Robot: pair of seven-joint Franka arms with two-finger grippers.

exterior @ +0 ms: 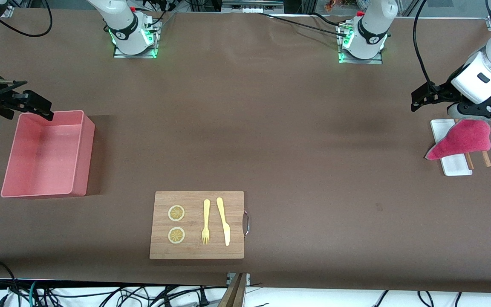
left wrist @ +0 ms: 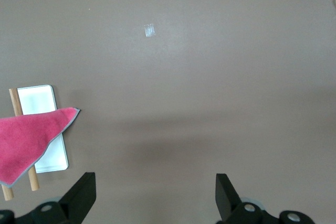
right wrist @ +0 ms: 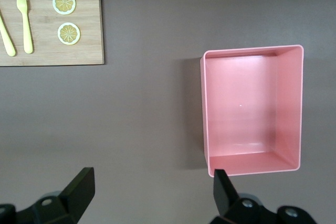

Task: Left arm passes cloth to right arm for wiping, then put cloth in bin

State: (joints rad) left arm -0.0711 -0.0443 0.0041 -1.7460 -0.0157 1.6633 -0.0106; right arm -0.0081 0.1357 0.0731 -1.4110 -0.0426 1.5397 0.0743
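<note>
Brown counter: we see the floppy crimson-pink fuzzy cloth [exterior: 463,138] draped on a white tray [exterior: 456,166]; left gripper [left wrist: 155,200] and right gripper [right wrist: 149,198] gape wide; pinch its raised fold.

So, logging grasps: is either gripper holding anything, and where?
Nothing. Left gripper and right gripper are open; cloth lies on the tray.

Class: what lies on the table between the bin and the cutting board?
Nothing: bare brown table between the bin and cutting board, clearest in the right wrist view.
</note>
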